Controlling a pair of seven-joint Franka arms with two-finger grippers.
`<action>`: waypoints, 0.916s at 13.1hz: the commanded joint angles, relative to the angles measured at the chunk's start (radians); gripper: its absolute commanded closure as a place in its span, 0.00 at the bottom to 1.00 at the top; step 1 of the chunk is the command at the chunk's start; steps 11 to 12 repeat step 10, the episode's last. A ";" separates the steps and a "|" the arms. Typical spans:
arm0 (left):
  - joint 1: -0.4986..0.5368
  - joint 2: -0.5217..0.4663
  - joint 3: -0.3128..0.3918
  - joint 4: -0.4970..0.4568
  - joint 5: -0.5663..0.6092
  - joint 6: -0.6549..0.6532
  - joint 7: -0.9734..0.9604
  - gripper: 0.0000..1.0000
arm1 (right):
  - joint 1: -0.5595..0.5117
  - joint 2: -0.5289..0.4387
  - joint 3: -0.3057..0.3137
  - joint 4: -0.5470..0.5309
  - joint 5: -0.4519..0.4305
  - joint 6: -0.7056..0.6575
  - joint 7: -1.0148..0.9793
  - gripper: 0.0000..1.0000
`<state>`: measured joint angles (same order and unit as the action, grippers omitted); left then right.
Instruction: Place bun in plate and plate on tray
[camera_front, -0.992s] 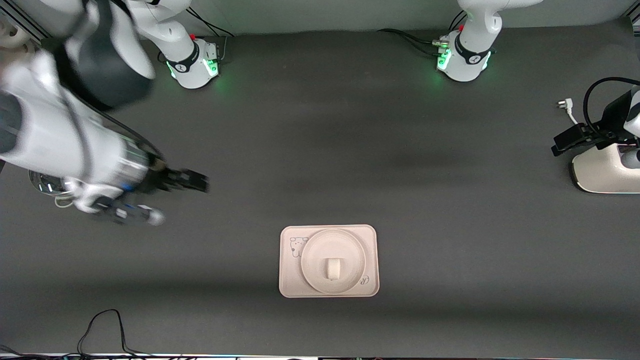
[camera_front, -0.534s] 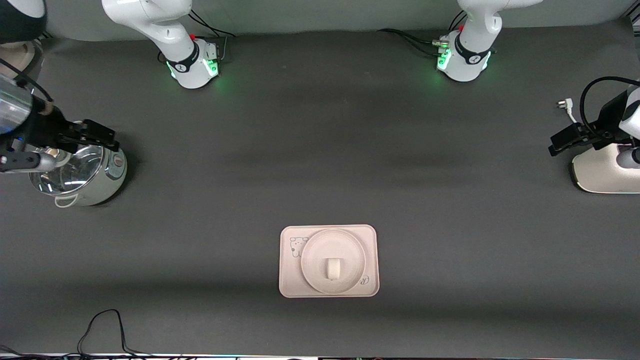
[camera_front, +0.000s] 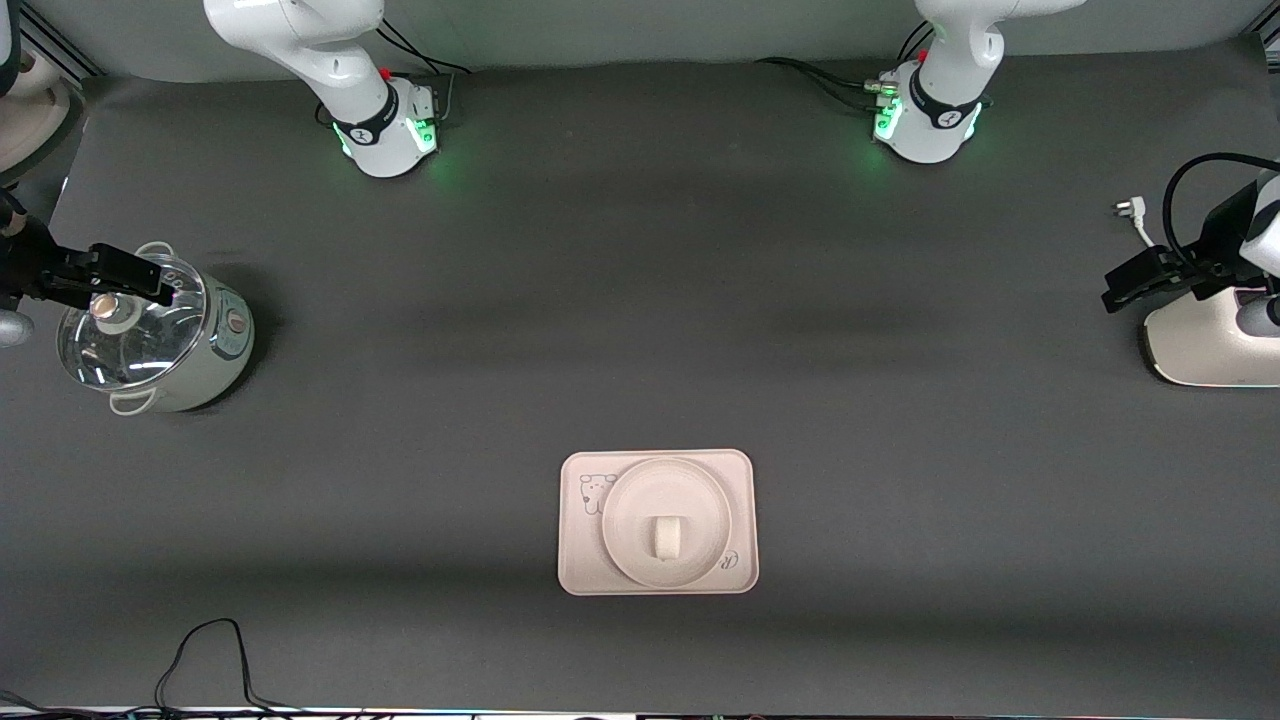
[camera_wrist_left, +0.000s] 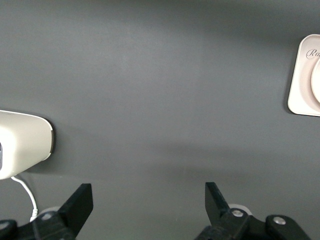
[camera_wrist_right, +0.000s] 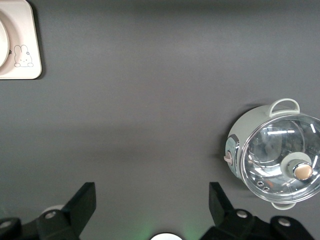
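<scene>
From the front camera, the bun (camera_front: 667, 537) lies in the middle of the round plate (camera_front: 625, 510), and the plate sits on the rabbit tray (camera_front: 578, 560), its rim inside the tray's edges. Judged from that, both placements look done, and the step in hand is to clear out (so doing it well means keeping both arms high and away, with nothing brushing the tray). The right gripper (camera_front: 110, 272) hangs over the glass-lidded pot (camera_front: 150, 345) at the right arm's end of the table, fingers apart and empty. The left gripper (camera_front: 1135, 285) hangs at the left arm's end, over the edge of a white appliance (camera_front: 1200, 345) with a loose plug (camera_front: 1128, 209) beside it; it too holds nothing. Tray, plate and bun lie well apart from both, about midway between them and nearer the camera.

In the left wrist view, the two fingertips (camera_wrist_left: 80, 200) stand wide with only bare dark mat between them; a corner of the tray (camera_wrist_left: 299, 80) shows at the frame's edge, well clear of the jaws.

In the right wrist view, the fingertips (camera_wrist_right: 85, 200) are likewise spread over bare mat. The pot (camera_wrist_right: 275, 155) is near one finger, untouched, and the tray's rabbit corner (camera_wrist_right: 22, 55) is well away.
</scene>
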<state>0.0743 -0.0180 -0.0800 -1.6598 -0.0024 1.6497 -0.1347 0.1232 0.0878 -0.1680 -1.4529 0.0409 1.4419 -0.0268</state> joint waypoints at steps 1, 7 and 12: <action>-0.008 0.007 -0.007 0.031 0.021 -0.004 0.010 0.00 | 0.009 -0.007 0.001 -0.023 -0.024 0.034 0.001 0.00; -0.008 0.007 -0.007 0.037 0.019 -0.007 0.009 0.00 | 0.010 -0.005 0.001 -0.029 -0.018 0.041 0.001 0.00; -0.008 0.007 -0.007 0.035 0.019 -0.011 0.001 0.00 | 0.010 -0.003 0.001 -0.029 -0.018 0.048 -0.001 0.00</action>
